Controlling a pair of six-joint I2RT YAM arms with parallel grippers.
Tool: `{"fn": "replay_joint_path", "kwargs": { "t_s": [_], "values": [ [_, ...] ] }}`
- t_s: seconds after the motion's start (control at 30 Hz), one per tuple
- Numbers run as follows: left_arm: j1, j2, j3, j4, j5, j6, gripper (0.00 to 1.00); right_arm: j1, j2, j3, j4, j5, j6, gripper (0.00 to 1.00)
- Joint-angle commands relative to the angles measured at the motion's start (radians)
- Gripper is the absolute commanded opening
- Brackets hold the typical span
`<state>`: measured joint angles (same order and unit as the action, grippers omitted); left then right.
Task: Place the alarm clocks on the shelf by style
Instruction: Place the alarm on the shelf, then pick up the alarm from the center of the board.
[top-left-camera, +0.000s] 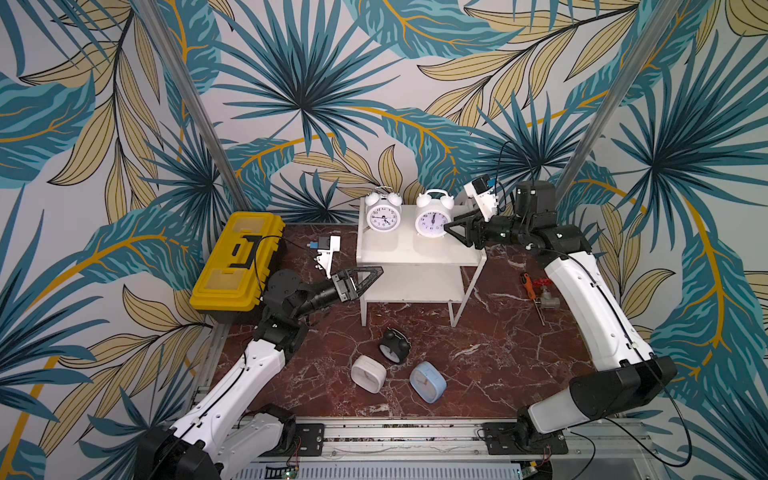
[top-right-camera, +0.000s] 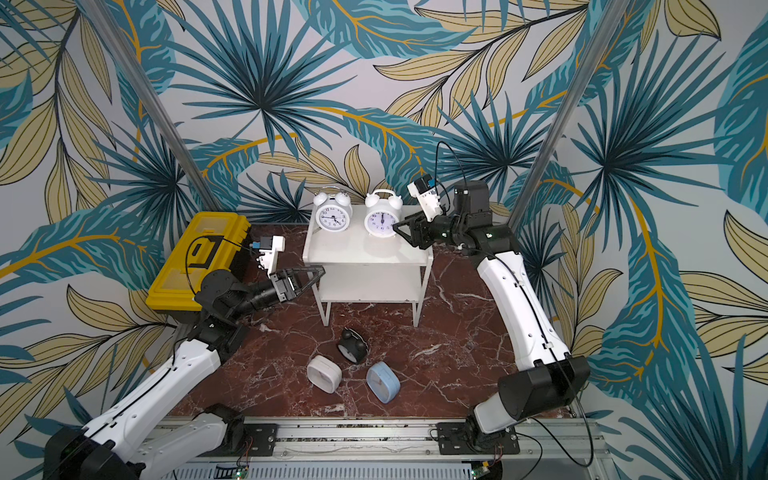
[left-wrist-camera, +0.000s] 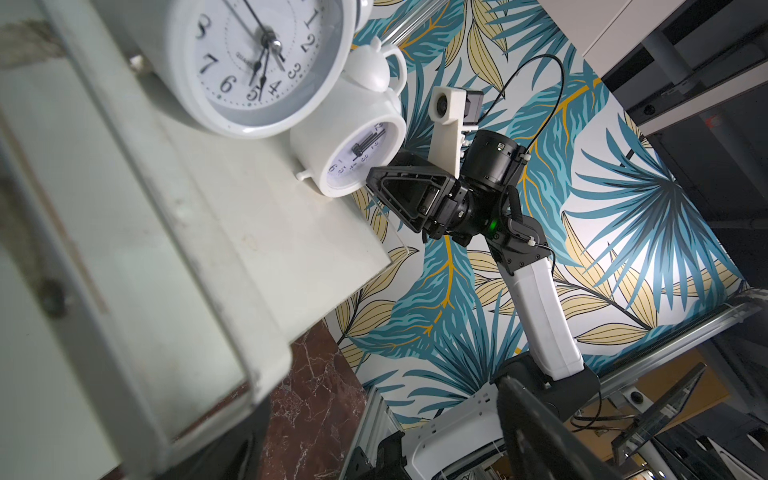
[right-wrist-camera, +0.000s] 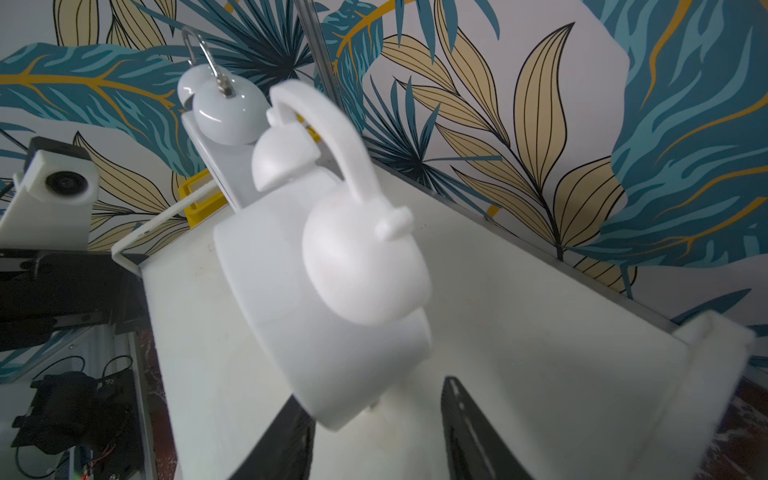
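Two white twin-bell alarm clocks stand upright on the top board of the white shelf (top-left-camera: 415, 251): one at its left (top-left-camera: 383, 216) and one at its right (top-left-camera: 432, 220). My right gripper (top-left-camera: 446, 227) is level with the right clock's side. In the right wrist view this gripper (right-wrist-camera: 374, 392) is open, with the clock's body (right-wrist-camera: 324, 316) just ahead of the fingers. My left gripper (top-left-camera: 379, 273) is open and empty at the shelf's left edge, about level with the top board. A black twin-bell clock (top-left-camera: 392, 347), a white rounded-square clock (top-left-camera: 368, 373) and a light blue one (top-left-camera: 428, 381) lie on the table in front.
A yellow toolbox (top-left-camera: 237, 262) sits at the table's left side, behind my left arm. An orange-handled screwdriver (top-left-camera: 527, 284) and a metal valve (top-left-camera: 546, 298) lie right of the shelf, beside my right arm. The shelf's lower board (top-left-camera: 415, 284) is bare.
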<state>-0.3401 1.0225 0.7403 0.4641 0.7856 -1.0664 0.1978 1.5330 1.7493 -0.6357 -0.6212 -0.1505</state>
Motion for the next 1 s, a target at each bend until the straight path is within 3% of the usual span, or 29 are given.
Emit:
{"fn": "replay_joint_path", "kwargs": {
  "t_s": [0.0,0.2,0.33,0.47,0.6,0.8,0.97],
  "values": [
    [0.004,0.005,0.001,0.027,-0.003,0.011,0.88,-0.004,-0.019,-0.019,-0.005,0.008,0.001,0.45],
    [0.003,0.005,-0.001,0.027,-0.003,0.012,0.88,-0.004,-0.02,-0.02,0.001,0.004,0.009,0.45],
    [0.003,0.006,-0.002,-0.003,-0.011,0.024,0.88,-0.005,-0.045,-0.02,-0.001,0.046,0.047,0.62],
    [0.003,0.007,0.003,-0.044,-0.027,0.046,0.87,0.006,-0.123,-0.036,-0.018,0.117,0.102,0.68],
    [0.002,-0.012,0.023,-0.234,-0.128,0.132,0.85,0.062,-0.247,-0.079,-0.081,0.189,0.165,0.7],
    [-0.023,-0.064,0.026,-0.434,-0.183,0.232,0.87,0.29,-0.491,-0.329,-0.085,0.395,0.336,0.69],
    [-0.089,-0.13,-0.001,-0.583,-0.321,0.299,0.89,0.547,-0.594,-0.585,-0.033,0.617,0.505,0.65]
  ]
}}
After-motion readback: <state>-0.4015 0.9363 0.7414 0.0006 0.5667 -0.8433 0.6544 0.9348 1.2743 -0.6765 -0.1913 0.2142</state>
